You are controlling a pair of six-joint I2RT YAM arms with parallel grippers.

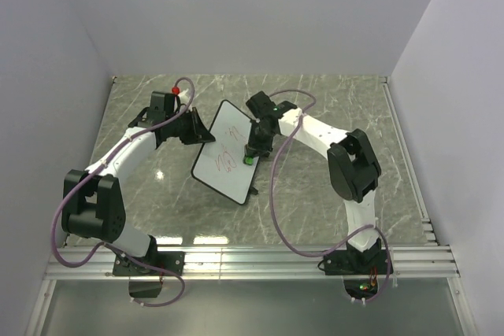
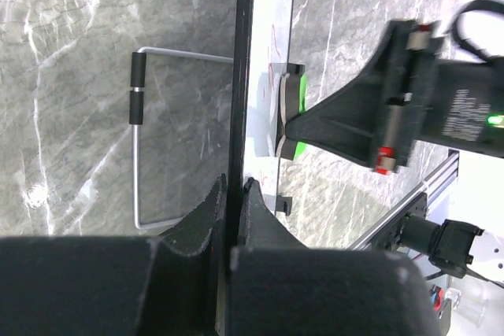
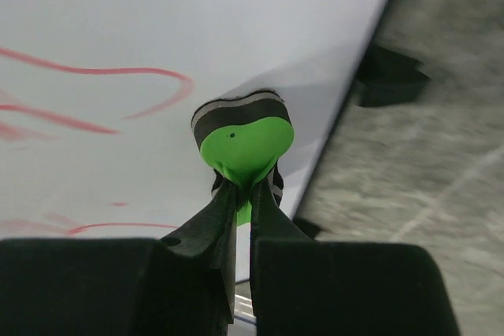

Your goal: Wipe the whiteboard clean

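Observation:
The whiteboard stands tilted in the middle of the table, white with a thin black frame and red scribbles across its middle. My left gripper is shut on its left edge; the left wrist view shows the black frame clamped between my fingers. My right gripper is shut on the green eraser and presses its striped pad against the board face near the right edge, beside red lines. The eraser also shows in the left wrist view.
A red knob sits on my left wrist. The board's wire stand rests on the marble table behind it. Grey walls close in the left, back and right sides. A metal rail runs along the near edge.

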